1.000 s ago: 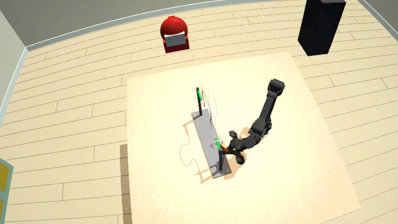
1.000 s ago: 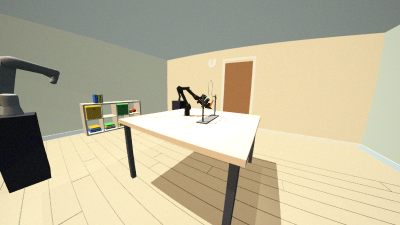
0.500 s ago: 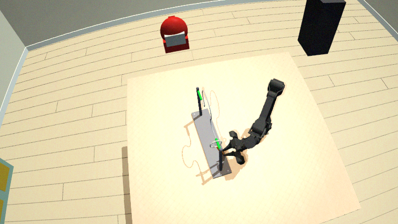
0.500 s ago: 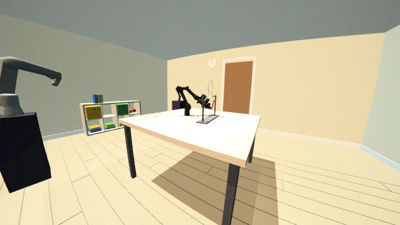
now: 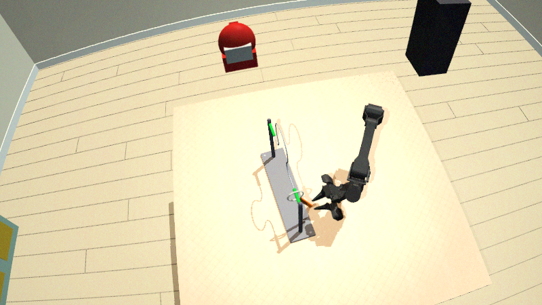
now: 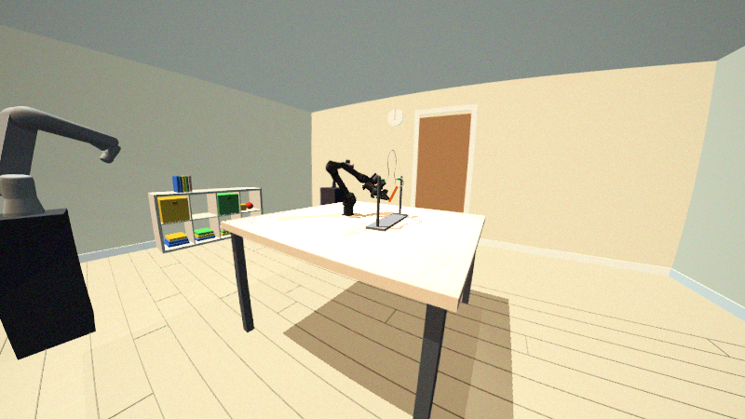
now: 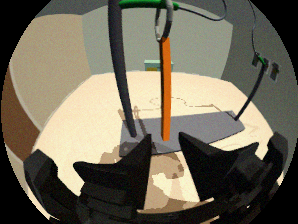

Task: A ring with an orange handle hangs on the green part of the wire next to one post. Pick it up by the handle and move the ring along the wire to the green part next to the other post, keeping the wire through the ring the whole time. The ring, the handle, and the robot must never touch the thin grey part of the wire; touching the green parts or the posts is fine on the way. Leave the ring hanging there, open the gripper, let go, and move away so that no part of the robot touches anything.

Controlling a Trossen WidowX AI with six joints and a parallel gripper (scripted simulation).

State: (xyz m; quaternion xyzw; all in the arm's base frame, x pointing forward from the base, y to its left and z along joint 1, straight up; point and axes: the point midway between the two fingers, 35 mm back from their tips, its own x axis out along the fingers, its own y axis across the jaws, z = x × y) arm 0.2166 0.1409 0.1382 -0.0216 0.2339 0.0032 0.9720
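Note:
The ring (image 5: pixel 288 197) (image 7: pixel 170 21) hangs around the green part (image 5: pixel 297 197) (image 7: pixel 140 4) of the wire beside the near post (image 5: pixel 300 219) (image 7: pixel 119 70). Its orange handle (image 5: pixel 306 202) (image 6: pixel 393 194) (image 7: pixel 166 90) slants down toward my gripper (image 5: pixel 314 204) (image 7: pixel 165 136). The gripper is partly open. In the wrist view the handle's lower end shows between the fingertips, with gaps on both sides; the fingers do not grip it. The other green part (image 5: pixel 272 129) is beside the far post (image 5: pixel 272 146) (image 7: pixel 251 95), with no ring on it.
The thin grey wire loops between the green parts, above the grey base plate (image 5: pixel 282 181) (image 7: pixel 200 131). The near post stands left of the handle in the wrist view. The base plate lies on the table (image 5: pixel 379 246) (image 6: pixel 322 239).

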